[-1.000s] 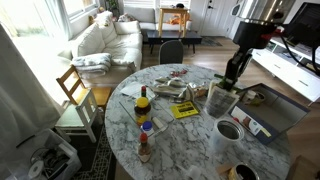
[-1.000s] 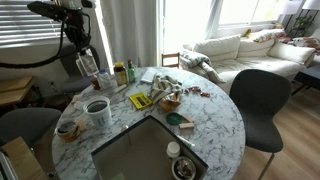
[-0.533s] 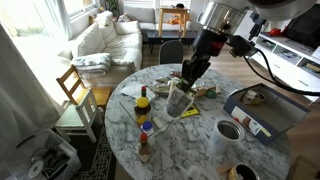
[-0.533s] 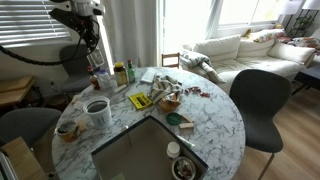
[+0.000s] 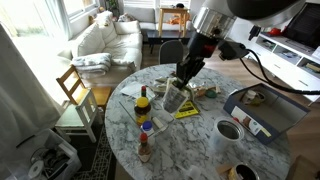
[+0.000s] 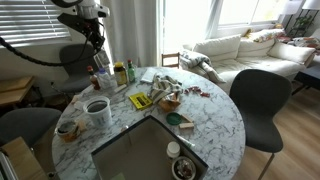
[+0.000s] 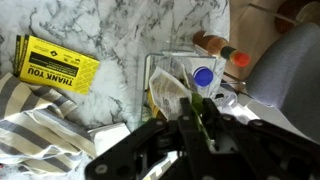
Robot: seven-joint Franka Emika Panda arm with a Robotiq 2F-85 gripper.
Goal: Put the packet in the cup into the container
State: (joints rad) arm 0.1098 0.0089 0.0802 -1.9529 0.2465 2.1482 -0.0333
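Observation:
My gripper [image 5: 185,80] [image 6: 99,62] is shut on the pale packet [image 7: 196,98], which shows as a thin green edge between the fingers [image 7: 197,104]. In an exterior view a pale piece [image 5: 178,98] hangs under the jaws. The gripper holds it above the container [image 7: 151,72], a shallow tray. The tray's left part shows in an exterior view [image 5: 162,91]. The white cup [image 5: 231,129] [image 6: 97,109] stands apart on the marble table.
A yellow packet with dark print [image 7: 60,65] [image 5: 185,112] lies beside the tray. Bottles [image 5: 143,105] [image 7: 204,75] stand on its other side. A large grey-blue box [image 5: 265,108] and a dark cup [image 5: 240,172] are near the table's edge.
The gripper has moved sideways from above the cup's side of the table to above the tray, carrying the packet with it.

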